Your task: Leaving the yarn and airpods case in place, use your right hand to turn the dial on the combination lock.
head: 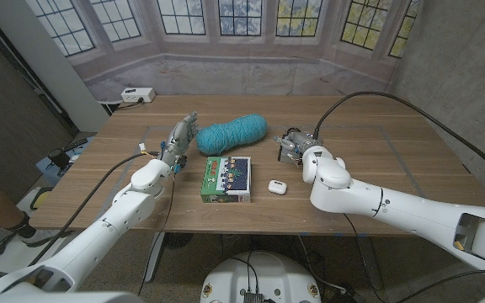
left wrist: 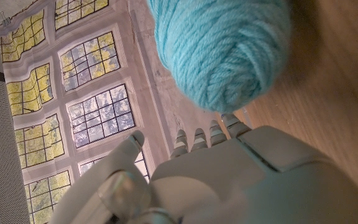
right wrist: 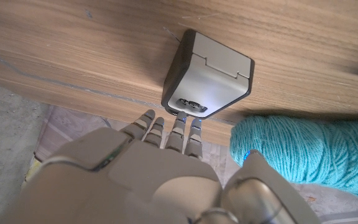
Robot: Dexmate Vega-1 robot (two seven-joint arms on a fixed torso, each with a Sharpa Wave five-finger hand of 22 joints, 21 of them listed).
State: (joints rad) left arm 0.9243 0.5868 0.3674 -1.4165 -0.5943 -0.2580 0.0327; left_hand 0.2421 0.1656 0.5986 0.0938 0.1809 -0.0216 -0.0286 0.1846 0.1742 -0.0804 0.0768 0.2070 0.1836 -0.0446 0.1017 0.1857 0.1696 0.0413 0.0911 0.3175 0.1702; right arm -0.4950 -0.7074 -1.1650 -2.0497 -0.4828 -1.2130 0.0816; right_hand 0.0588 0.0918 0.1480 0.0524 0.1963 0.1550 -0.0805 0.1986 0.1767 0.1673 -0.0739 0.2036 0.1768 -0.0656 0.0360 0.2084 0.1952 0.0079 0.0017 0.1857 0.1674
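Lock [right wrist: 207, 74] dials are met by the right hand's [right wrist: 166, 168] empty, extended fingertips [right wrist: 178, 127], so the yarn [right wrist: 303, 149] beside it could be nudged by a careless twist.

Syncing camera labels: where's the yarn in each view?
Head view: yarn lies at table center, behind the green box, between the two robot hands.
Left wrist view: yarn sits on the wood just past the left robot hand's fingertips.
Right wrist view: yarn sits beside the grey lock, past the right robot hand.
Shared landmark: the wooden table.
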